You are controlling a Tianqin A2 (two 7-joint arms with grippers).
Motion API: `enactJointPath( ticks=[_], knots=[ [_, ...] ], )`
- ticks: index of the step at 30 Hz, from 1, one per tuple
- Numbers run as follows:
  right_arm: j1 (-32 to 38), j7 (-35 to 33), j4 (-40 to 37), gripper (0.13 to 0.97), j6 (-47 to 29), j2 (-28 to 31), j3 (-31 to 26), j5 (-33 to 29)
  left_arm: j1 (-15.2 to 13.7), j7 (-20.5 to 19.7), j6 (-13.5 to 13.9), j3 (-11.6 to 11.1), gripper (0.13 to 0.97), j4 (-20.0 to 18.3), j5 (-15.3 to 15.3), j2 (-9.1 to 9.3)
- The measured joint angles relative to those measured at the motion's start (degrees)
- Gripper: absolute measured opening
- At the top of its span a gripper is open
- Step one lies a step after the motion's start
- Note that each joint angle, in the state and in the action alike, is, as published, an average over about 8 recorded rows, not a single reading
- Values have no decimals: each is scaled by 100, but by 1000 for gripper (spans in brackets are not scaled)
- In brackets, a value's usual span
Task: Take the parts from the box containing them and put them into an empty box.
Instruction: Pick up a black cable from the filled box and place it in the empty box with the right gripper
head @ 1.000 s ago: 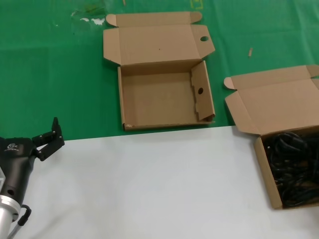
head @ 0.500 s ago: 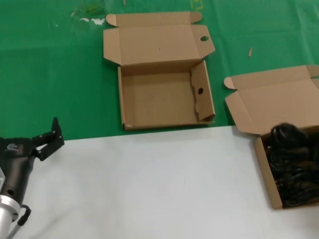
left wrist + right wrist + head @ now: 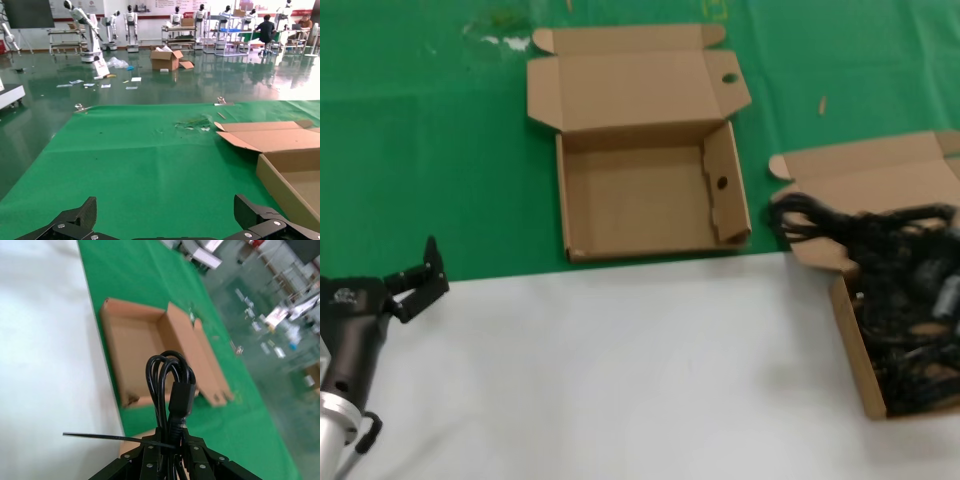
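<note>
Black cord bundle [image 3: 170,390] clamped in right gripper [image 3: 170,447]; no legible writing.

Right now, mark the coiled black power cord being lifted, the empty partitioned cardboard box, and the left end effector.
Coiled black power cord [image 3: 172,385], right wrist view, plug.
Empty partitioned cardboard box [image 3: 630,205], head view, bare floor.
Left end effector [image 3: 420,275], head view, between fingertips.

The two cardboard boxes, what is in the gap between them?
In the head view, only bare green mat lies between the empty box and the box of power cords; one cord bundle hangs over the cord box's far edge.
</note>
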Motion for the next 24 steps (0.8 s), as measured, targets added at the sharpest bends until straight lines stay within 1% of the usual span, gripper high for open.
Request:
enactJointPath(
  ticks=[3, 6, 11, 17, 24],
  knots=[
    [651, -31, -69, 206, -148, -542, -596, -566, 0, 0, 0, 0, 966, 0, 0, 0],
    [1351, -171, -309, 205, -313, -1148, -1203, -1102, 0, 0, 0, 0, 966, 0, 0, 0],
    [2393, -622, -964, 203, -494, -2002, -2021, -1633, 0, 0, 0, 0, 966, 0, 0, 0],
    [3331, -1323, -1872, 202, -561, -2663, -2655, -1755, 0, 0, 0, 0, 966, 0, 0, 0],
    [4003, -1942, -2751, 202, -545, -3019, -2961, -1604, 0, 0, 0, 0, 966, 0, 0, 0]
  ],
)
